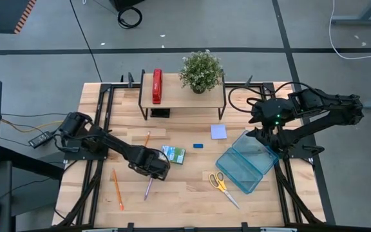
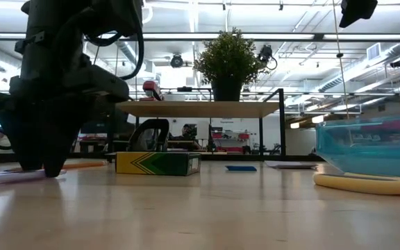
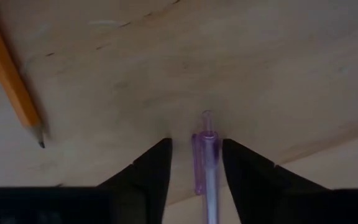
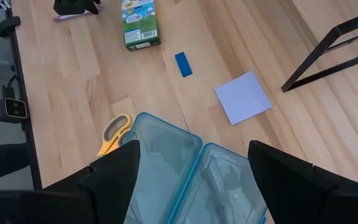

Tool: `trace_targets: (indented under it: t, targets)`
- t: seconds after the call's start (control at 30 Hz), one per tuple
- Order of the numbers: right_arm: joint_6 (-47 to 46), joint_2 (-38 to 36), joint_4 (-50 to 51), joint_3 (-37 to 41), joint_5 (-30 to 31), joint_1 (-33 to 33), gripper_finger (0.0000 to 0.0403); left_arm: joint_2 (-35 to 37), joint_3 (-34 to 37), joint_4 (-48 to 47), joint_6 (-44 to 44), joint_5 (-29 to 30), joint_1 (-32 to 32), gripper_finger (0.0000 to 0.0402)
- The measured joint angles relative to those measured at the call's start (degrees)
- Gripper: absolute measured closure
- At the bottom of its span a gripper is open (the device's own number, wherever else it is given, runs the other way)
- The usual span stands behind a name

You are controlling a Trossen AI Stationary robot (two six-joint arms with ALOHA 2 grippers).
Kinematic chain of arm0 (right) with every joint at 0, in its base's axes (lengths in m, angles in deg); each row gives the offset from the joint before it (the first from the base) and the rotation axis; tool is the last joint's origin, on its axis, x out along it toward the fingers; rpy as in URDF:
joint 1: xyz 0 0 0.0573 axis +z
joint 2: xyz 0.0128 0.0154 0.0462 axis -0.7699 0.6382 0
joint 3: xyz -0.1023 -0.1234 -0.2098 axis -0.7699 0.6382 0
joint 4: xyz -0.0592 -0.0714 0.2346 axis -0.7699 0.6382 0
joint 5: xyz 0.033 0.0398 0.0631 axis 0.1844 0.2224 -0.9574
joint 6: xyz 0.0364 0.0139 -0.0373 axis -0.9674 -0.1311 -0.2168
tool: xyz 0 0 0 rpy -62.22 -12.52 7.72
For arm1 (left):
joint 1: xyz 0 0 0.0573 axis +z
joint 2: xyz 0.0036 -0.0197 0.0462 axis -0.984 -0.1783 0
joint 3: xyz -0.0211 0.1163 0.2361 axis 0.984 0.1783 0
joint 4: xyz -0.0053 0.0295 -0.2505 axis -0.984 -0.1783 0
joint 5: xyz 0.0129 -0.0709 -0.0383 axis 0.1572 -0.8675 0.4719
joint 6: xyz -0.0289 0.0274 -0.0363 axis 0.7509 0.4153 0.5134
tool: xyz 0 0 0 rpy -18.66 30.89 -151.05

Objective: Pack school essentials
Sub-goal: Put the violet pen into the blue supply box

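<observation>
Left tool (image 3: 196, 163) spread astride purple pen (image 3: 206, 167); orange pencil (image 3: 10, 74) beside, packet (image 1: 173, 154) near.

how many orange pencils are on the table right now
2. One pencil lies near the table's middle, just ahead of the left arm. The other pencil lies near the front left edge, left of the left gripper. None seems hidden.

Overhead cam straight down on whole table (image 1: 192, 196); low cam level across it; left wrist cam close on purple pen (image 3: 207, 168), right wrist cam higher over blue case (image 4: 185, 180), also overhead.
</observation>
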Motion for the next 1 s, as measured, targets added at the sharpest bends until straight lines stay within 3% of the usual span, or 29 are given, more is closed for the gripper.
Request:
trace_targets:
  t: [0.27, 0.6, 1.0]
  targets:
    - [0.0, 0.0, 0.0, 0.0, 2.3, 0.0, 0.0095, -0.1, 0.1, -0.6, -4.2, -0.2, 0.3, 0.0371]
    - [0.0, 0.0, 0.0, 0.0, 2.6, 0.0, 0.0095, 0.2, -3.5, -3.6, -10.8, -0.2, 3.0, 0.0354]
    - [-3.5, -0.7, 0.0, 0.0, 2.3, 0.0, 0.0095, 2.3, -21.2, -6.4, -31.0, 1.8, 9.1, 0.0400]
